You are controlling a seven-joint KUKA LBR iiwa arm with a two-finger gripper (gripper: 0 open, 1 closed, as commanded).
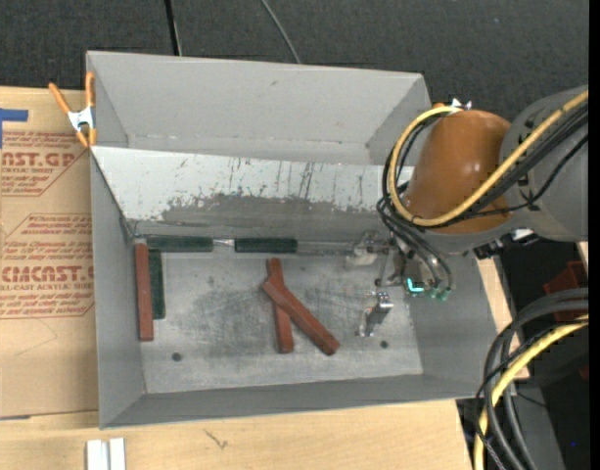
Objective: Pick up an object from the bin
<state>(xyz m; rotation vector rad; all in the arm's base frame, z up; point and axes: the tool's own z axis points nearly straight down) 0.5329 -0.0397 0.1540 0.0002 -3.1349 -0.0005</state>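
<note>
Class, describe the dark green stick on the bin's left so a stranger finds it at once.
Go to the left side of the grey bin, where two sticks lie side by side. The dark green stick is the one farther from the wall, shorter than the red-brown stick beside it.

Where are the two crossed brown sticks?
In the camera view, the crossed brown sticks lie mid-floor in the bin, just left of the tool.
</note>
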